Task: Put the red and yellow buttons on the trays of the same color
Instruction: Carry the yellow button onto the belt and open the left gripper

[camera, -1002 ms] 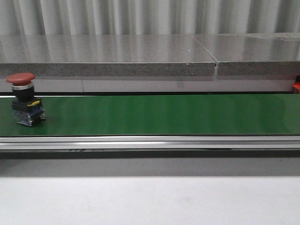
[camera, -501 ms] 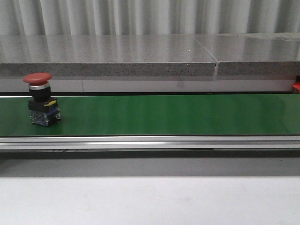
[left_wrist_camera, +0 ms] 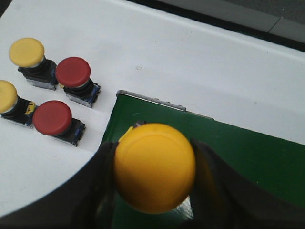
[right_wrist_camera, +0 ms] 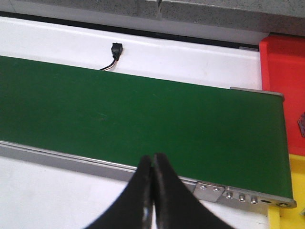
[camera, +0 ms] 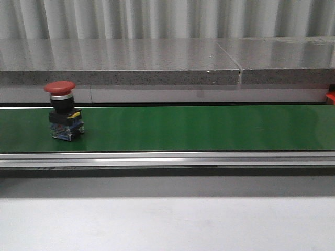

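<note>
A red button [camera: 59, 87] on a black and blue base stands upright on the green belt [camera: 199, 128] at the left in the front view. No gripper shows in that view. My left gripper [left_wrist_camera: 153, 174] is shut on a yellow button [left_wrist_camera: 155, 167] and holds it over the end of the green belt [left_wrist_camera: 248, 162]. Beside that end, two yellow buttons [left_wrist_camera: 26, 51] and two red buttons [left_wrist_camera: 73, 71] stand on the white table. My right gripper [right_wrist_camera: 152, 162] is shut and empty over the belt's near rail [right_wrist_camera: 71, 160]. A red tray [right_wrist_camera: 283, 67] and a yellow tray [right_wrist_camera: 293, 191] lie past the belt's end.
A grey stone ledge [camera: 157, 60] runs behind the belt. A white table surface [camera: 167, 225] lies in front. A small black plug with a wire [right_wrist_camera: 114, 52] lies on the white surface behind the belt.
The red button has travelled to the right along the belt, still upright.
</note>
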